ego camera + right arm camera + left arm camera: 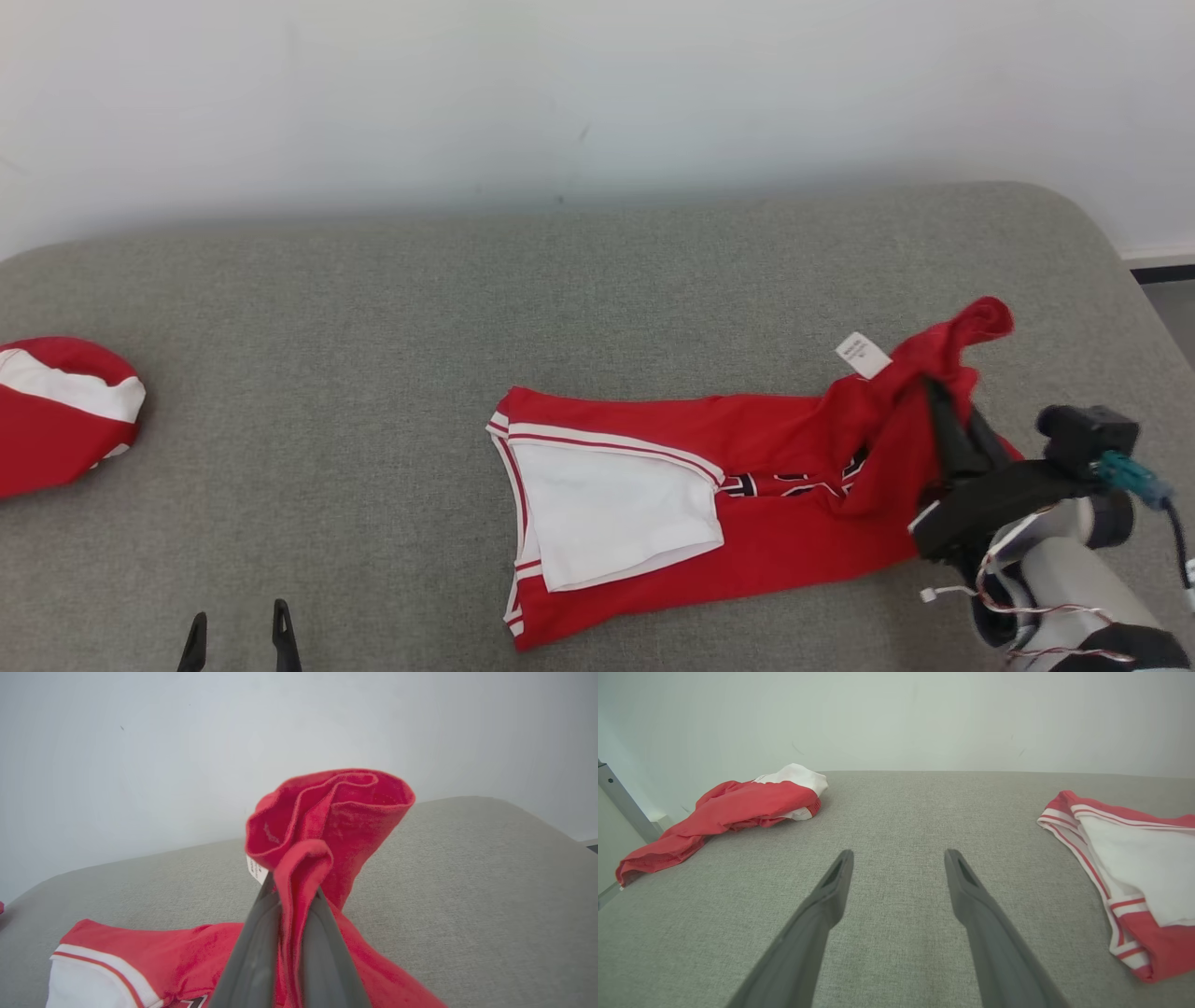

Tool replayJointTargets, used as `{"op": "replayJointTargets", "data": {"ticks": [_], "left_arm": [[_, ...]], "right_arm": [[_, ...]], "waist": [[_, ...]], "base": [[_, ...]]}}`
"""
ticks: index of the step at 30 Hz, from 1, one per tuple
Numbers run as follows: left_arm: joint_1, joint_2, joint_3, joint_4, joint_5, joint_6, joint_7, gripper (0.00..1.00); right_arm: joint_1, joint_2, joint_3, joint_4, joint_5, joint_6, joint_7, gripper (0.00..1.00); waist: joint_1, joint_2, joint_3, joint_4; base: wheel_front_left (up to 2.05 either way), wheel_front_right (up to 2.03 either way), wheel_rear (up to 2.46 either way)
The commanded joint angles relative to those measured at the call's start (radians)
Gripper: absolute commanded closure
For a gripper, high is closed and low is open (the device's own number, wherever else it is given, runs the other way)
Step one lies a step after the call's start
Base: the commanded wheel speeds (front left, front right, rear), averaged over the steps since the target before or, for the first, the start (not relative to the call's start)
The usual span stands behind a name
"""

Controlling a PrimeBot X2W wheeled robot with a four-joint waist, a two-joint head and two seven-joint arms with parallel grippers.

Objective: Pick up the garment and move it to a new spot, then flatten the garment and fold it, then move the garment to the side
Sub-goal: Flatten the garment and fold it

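Pinching the red garment [794, 439] tight beside its white tag [863, 356], the right claw [936, 392] has lifted this end and seems to be folding it over; next it must lay it down and let go.

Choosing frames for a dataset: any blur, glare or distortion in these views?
Head view: even soft light, sharp except for motion blur on the right gripper and the cloth it holds, no glare on the red garment. Left wrist view: wide-angle stretch, the open left gripper looms large, reds look paler. Right wrist view: cloth pinched in the right gripper sits near the lens, slightly soft.

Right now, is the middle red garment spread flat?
Not flat: the right gripper pinches one end of the garment, bunched and raised.
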Motion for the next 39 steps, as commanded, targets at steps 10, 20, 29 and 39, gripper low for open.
{"op": "replayJointTargets", "data": {"ticks": [10,20,29,39], "left_arm": [[-0.023,-0.002,-0.028,0.007,-0.003,-0.003,-0.003,0.0],[-0.083,-0.002,-0.099,0.02,-0.026,0.009,-0.003,0.0],[-0.1,-0.002,-0.125,0.035,-0.038,0.017,-0.003,0.0],[-0.071,-0.002,-0.096,0.038,-0.036,0.015,-0.003,0.0]], "right_arm": [[0.007,0.196,0.135,-0.108,-0.047,0.001,0.028,1.0],[-0.09,0.312,0.215,0.058,-0.065,0.001,0.044,1.0],[-0.117,0.316,0.351,0.162,0.039,0.001,0.037,0.98],[-0.168,0.309,0.326,0.124,0.039,0.001,-0.002,0.0]], "waist": [[0.0,-0.0001,0.011,0.057],[0.0,-0.0001,0.055,0.146],[0.0,-0.0001,0.065,0.18],[0.0,-0.0001,0.044,0.14]], "base": [[0.0,0.0,0.0],[0.0,0.0,0.0],[0.0,0.0,0.0],[0.0,0.0,0.0]]}}
